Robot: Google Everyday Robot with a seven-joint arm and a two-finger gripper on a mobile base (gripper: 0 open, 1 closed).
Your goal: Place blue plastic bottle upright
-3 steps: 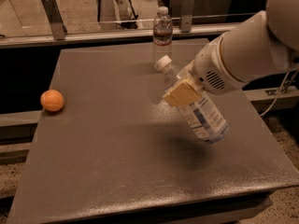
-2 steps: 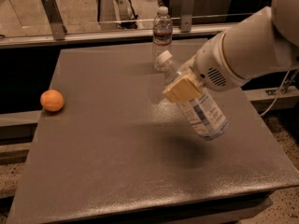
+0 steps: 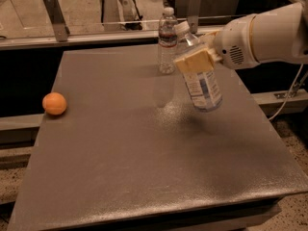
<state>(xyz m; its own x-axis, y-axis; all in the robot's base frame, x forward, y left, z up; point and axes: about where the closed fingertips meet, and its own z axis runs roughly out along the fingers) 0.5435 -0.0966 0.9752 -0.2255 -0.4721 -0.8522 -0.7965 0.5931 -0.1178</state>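
A white cap and a pale blue-and-white label are borne by the bottle [image 3: 203,88], clasped above the grey-brown table [image 3: 120,167] by the tan gripper [image 3: 194,61]. The ball [image 3: 54,103] is coloured orange.

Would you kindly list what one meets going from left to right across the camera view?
A round orange object → slim clear plastic bottle with red-striped label → blue plastic bottle, tilted, clamped in the gripper above the grey table → white robot arm.
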